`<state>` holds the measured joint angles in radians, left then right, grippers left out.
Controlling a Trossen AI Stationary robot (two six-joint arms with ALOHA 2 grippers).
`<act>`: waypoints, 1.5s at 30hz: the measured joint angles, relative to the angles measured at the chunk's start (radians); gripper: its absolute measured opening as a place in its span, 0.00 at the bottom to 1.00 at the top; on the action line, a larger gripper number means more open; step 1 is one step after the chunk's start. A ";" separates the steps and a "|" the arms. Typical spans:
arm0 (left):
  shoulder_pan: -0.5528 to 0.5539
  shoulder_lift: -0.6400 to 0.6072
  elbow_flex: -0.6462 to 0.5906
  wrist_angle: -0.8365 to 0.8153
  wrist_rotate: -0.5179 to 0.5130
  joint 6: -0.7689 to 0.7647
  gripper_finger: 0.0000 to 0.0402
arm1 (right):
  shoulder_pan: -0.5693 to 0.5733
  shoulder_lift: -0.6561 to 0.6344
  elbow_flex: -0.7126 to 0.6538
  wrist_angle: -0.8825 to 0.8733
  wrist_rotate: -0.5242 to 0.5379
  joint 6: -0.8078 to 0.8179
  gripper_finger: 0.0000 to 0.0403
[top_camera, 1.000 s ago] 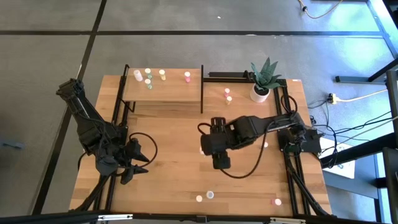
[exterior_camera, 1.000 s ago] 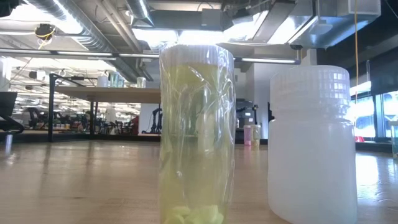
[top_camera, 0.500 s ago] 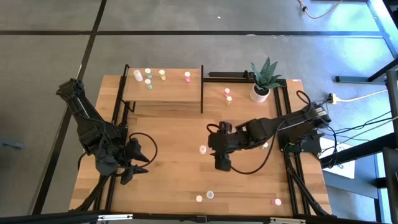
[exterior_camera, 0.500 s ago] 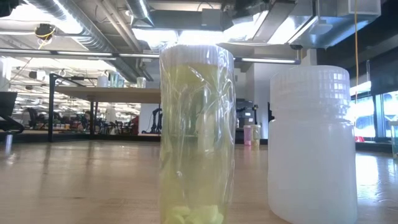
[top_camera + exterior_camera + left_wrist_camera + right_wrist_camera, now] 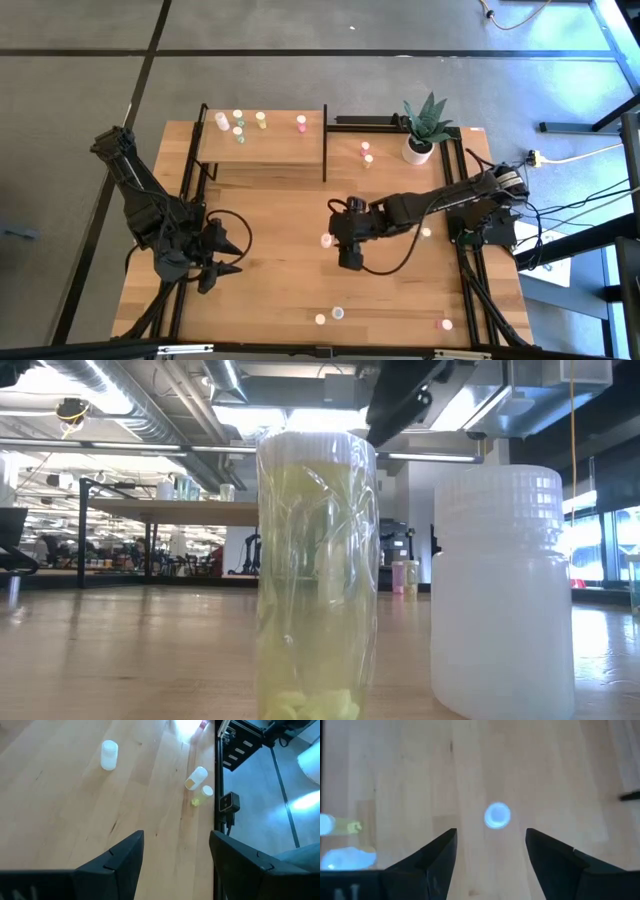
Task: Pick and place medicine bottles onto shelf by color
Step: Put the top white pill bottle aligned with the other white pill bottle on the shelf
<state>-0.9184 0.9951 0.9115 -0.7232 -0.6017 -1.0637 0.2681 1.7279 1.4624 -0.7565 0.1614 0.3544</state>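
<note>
Across light wooden tabletop (image 5: 280, 290), near its middle: showing a tiny round pale-topped medicine bottle (image 5: 326, 240), standing free and uncovered after being hidden under the arm a second ago. Framing it from above now between the spread, empty fingers of the right gripper (image 5: 490, 832), after pulling back and swinging in again. Judging from that: lining up for a pick, not yet gripping; top colour too washed out to call.

Waiting at the left front of the table with the left gripper (image 5: 175, 837), jaws apart, holding nothing.

Already carrying several bottles (image 5: 260, 118) along the far edge of the raised light-wood shelf (image 5: 260, 155); still leaving others (image 5: 338, 313) scattered on the table.

Finding no readable label or writing anywhere, not even on the clear yellowish bottle (image 5: 316, 580) close in the low view.
</note>
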 joint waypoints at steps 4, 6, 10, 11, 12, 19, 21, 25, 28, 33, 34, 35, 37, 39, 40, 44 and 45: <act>0.000 0.000 0.000 0.000 -0.005 0.000 0.55 | -0.024 0.000 -0.069 0.138 -0.039 -0.051 0.59; 0.000 0.000 0.000 0.000 -0.013 0.000 0.55 | -0.028 0.000 -0.103 0.205 -0.041 -0.076 0.59; 0.000 0.000 0.000 0.000 -0.015 -0.001 0.55 | -0.037 0.000 -0.147 0.265 -0.041 -0.108 0.59; 0.000 0.000 0.000 0.000 -0.015 -0.001 0.55 | -0.038 0.000 -0.160 0.284 -0.041 -0.117 0.59; 0.000 0.000 0.000 0.000 -0.016 0.000 0.55 | -0.038 0.000 -0.176 0.298 -0.041 -0.125 0.59; 0.000 0.000 0.000 0.000 -0.016 -0.001 0.55 | -0.037 0.000 -0.277 0.440 -0.042 -0.156 0.59; 0.000 0.000 0.000 0.000 -0.016 -0.001 0.55 | -0.038 0.000 -0.301 0.508 -0.042 -0.157 0.59; 0.000 0.000 0.000 0.000 -0.016 -0.002 0.55 | -0.040 0.000 -0.357 0.584 -0.042 -0.157 0.59; 0.000 0.000 0.000 0.000 -0.017 -0.002 0.55 | -0.043 0.000 -0.399 0.644 -0.041 -0.153 0.59; 0.000 0.000 0.000 0.000 -0.017 -0.002 0.55 | -0.042 0.000 -0.424 0.664 -0.001 -0.157 0.59; 0.000 0.000 0.000 -0.001 -0.017 -0.002 0.55 | -0.043 0.000 -0.429 0.663 0.007 -0.157 0.59; 0.000 0.000 0.000 0.000 -0.018 -0.003 0.55 | -0.043 0.000 -0.434 0.664 0.016 -0.159 0.59; 0.000 0.000 0.000 0.000 -0.018 -0.002 0.55 | -0.043 0.000 -0.441 0.684 0.021 -0.172 0.59; 0.000 0.000 0.000 -0.001 -0.018 -0.003 0.55 | -0.043 0.000 -0.444 0.693 0.021 -0.178 0.59; 0.000 0.000 0.000 -0.001 -0.018 -0.004 0.55 | -0.043 0.003 -0.448 0.695 0.021 -0.178 0.59; 0.000 0.000 0.000 -0.001 -0.018 -0.006 0.55 | -0.043 0.014 -0.467 0.715 0.021 -0.176 0.59; 0.000 0.000 0.000 0.000 -0.019 -0.006 0.55 | -0.043 0.016 -0.469 0.719 0.021 -0.177 0.59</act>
<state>-0.9185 0.9951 0.9115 -0.7236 -0.6203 -1.0697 0.2253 1.7434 0.9931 -0.0378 0.1829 0.1777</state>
